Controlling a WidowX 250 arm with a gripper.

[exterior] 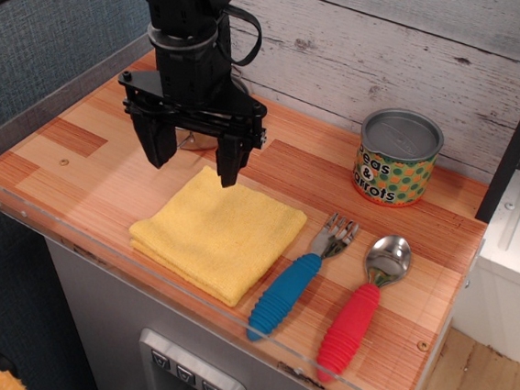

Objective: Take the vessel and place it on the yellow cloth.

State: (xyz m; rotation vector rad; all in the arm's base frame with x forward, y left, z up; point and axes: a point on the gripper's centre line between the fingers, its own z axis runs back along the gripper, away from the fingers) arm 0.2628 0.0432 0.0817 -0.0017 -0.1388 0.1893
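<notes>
My black gripper (194,156) hangs open over the back left of the wooden table, its two fingers (159,144) spread wide. Only a small shiny part of the steel vessel (194,140) shows between and behind the fingers, resting on the table; the gripper hides the rest. The fingers are not closed on it. The folded yellow cloth (219,233) lies flat just in front and to the right of the gripper, with nothing on it.
A tin can with a green dotted "peas & carrots" label (397,158) stands at the back right. A blue-handled fork (298,282) and a red-handled spoon (360,306) lie at the front right. A clear rim (186,289) edges the table.
</notes>
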